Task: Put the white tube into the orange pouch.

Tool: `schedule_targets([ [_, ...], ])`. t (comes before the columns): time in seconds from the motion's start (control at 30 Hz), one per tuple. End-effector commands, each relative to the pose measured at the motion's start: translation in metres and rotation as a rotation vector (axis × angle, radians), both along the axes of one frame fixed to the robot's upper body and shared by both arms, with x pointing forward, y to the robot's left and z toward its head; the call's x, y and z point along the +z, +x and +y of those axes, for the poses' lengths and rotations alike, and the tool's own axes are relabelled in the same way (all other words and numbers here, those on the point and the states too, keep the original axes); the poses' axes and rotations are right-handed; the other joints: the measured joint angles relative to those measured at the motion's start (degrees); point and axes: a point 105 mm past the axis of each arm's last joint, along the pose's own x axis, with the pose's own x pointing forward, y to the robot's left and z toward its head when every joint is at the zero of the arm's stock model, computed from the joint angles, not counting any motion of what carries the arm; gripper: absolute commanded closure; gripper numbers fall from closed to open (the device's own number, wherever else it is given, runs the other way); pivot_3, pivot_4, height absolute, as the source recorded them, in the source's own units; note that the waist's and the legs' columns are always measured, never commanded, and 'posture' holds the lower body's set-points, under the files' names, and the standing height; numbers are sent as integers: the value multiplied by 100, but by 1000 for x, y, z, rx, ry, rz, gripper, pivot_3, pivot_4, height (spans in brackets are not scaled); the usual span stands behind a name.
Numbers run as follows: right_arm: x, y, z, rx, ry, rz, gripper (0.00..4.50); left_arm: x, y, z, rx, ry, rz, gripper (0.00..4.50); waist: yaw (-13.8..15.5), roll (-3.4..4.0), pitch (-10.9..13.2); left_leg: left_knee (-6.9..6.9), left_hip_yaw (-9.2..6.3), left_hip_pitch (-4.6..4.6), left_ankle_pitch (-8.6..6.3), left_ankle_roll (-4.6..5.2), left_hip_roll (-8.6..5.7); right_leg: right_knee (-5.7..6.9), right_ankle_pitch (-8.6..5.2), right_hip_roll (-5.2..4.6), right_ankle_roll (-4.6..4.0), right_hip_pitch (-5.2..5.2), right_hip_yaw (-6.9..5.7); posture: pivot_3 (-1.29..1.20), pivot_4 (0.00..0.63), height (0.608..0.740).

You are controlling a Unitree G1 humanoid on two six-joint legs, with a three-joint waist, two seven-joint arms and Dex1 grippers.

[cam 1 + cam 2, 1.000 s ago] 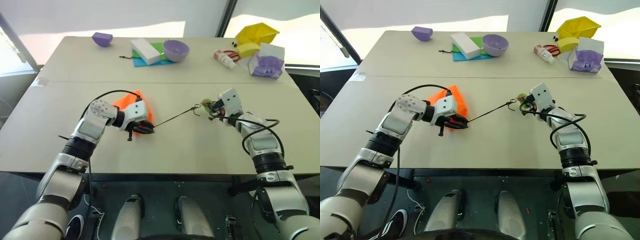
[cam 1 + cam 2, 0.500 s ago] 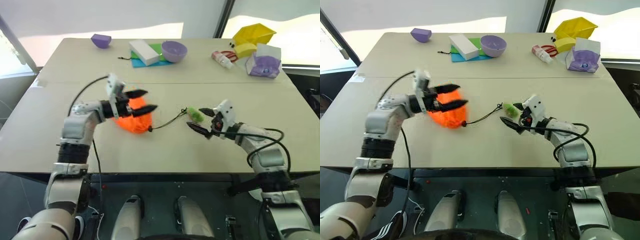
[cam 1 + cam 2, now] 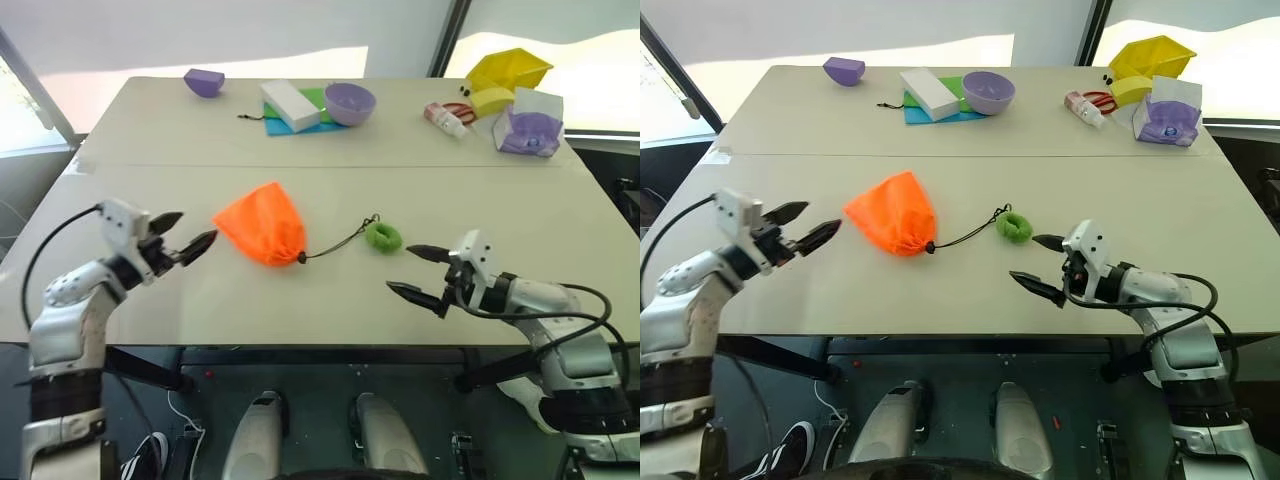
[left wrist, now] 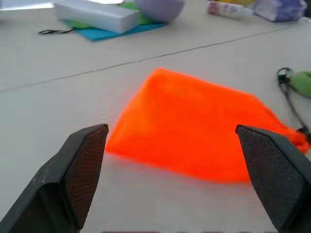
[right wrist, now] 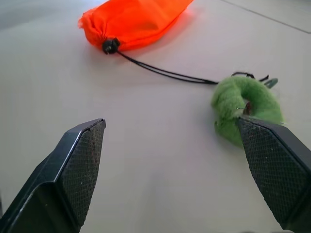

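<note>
Neon-orange fabric drawstring pouch (image 3: 262, 234) frame centre, cinched neck pointing lower right; left gripper (image 3: 183, 236) nearer, right gripper (image 3: 423, 271) farther; both gape empty.

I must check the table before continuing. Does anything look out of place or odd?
Nothing stands out. The orange pouch lies cinched shut on the table, its cord trailing to the green ring. Both the left gripper and right gripper are open and empty.

Neon-orange pouch (image 3: 262, 234), dark cord (image 3: 338, 243), fuzzy green ring (image 3: 382, 236), beige table (image 3: 330, 290).
</note>
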Motion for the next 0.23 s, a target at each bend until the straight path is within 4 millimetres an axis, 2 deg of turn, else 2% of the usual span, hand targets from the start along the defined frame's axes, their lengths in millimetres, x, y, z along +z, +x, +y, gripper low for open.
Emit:
schedule_targets([
  [0.03,8,-1,-4,3,-11,-43,41,11,-8,17,74,-7,-64,0,10,0,0,0,1,-1,-1,-1,2,-6,1,-3,-2,0,0,0,150,740],
  [0.13,3,0,-4,5,-21,-35,41,1,-11,28,142,-68,-37,0,34,-1,-1,-4,1,-7,-10,-15,39,-59,16,-3,-26,4,-18,0,150,740],
  [0.17,4,2,-3,3,-16,-38,41,-8,-15,29,149,-64,-14,0,29,-2,-1,-6,13,-7,-12,-19,54,-74,20,-4,-32,7,-23,0,150,740],
  [0.23,5,5,-1,-2,-6,-42,41,-11,-19,26,141,-37,-26,0,16,-3,-2,-6,34,-7,-12,-19,58,-78,21,-10,-34,29,-17,0,150,740],
])
